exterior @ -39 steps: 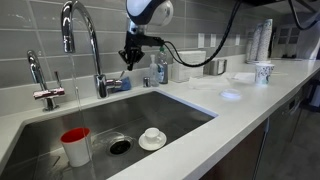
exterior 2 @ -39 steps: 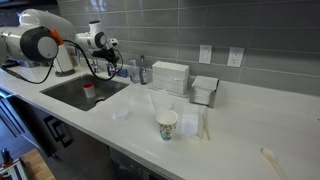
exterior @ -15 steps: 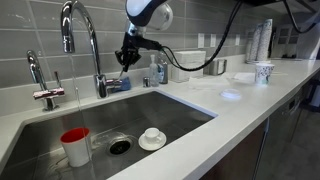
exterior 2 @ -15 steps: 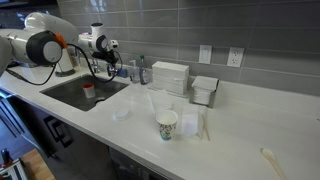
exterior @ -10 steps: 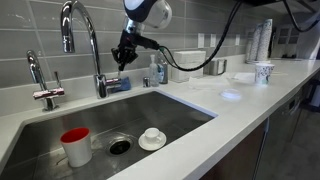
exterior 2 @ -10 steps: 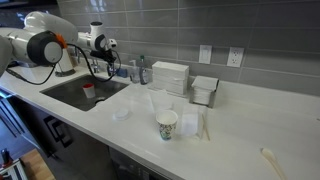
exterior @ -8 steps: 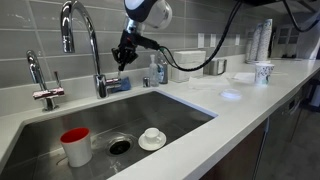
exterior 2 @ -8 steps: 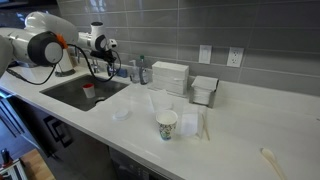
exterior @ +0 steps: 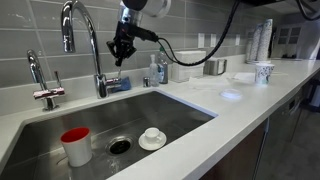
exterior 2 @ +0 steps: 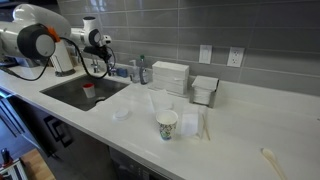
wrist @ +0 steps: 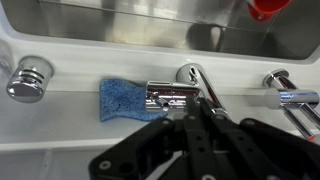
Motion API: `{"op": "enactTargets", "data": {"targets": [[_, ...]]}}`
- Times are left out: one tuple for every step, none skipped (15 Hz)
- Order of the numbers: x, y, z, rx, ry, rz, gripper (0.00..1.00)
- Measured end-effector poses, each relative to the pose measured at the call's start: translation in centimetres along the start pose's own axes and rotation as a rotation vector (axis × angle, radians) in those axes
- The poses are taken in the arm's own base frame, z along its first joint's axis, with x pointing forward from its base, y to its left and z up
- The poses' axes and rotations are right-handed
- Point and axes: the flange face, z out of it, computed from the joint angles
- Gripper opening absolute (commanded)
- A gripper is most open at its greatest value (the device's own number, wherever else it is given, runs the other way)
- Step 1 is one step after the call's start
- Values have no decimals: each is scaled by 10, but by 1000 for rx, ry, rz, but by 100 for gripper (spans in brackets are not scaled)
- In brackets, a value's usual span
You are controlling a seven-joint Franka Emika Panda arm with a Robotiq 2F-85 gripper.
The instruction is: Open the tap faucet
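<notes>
Kitchen counter (exterior: pixel 250 105), white, with a steel sink (exterior: pixel 40 125) set into it and grey tiles behind. Black gripper (wrist: pixel 190 113) entering the wrist view from the bottom edge, fingers (wrist: pixel 180 132) drawn together with nothing held between them. Tips poised just over the chrome lever (wrist: pixel 168 95) of the faucet (wrist: pixel 192 73); contact impossible to judge. Immediately left of the lever in that view, a blue sponge (wrist: pixel 122 98) propped against the backsplash, and farther left a round chrome knob (wrist: pixel 30 78).

Seen in an exterior view, faucet (exterior: pixel 82 35) standing at the far edge of the sink, tall spout arching left with its nozzle pointing down. Gripper (exterior: pixel 119 62) hanging just right of the spout's stem, above the sponge. Shorter slim tap (exterior: pixel 40 82) farther left. Down in the basin: white cup with a red inside (exterior: pixel 75 147) upright at near left, drain (exterior: pixel 119 146) beside it, white cup (exterior: pixel 152 136) on a saucer right of the drain.

Arm (exterior 2: pixel 40 40) reaching in from the left. Paper cup (exterior 2: pixel 168 124) near the counter's front edge, well apart from the sink.
</notes>
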Motion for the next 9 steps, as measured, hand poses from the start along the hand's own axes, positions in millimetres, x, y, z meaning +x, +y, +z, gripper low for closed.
{"op": "enactTargets", "data": {"targets": [[-3,-6,-11,-29,-6,17,11],[-6,-9,-23,-64,-10,35,36],[-9,-12,-35,-102,-14,55,36],[-13,-12,-49,-137,-17,78,40],[-16,-11,-62,-168,-22,101,46],[-21,-9,-77,-193,-30,125,55],[-25,-7,-91,-212,-38,144,62],[-30,-4,-105,-228,-45,160,69],[-35,-2,-119,-241,-51,171,77]]}}
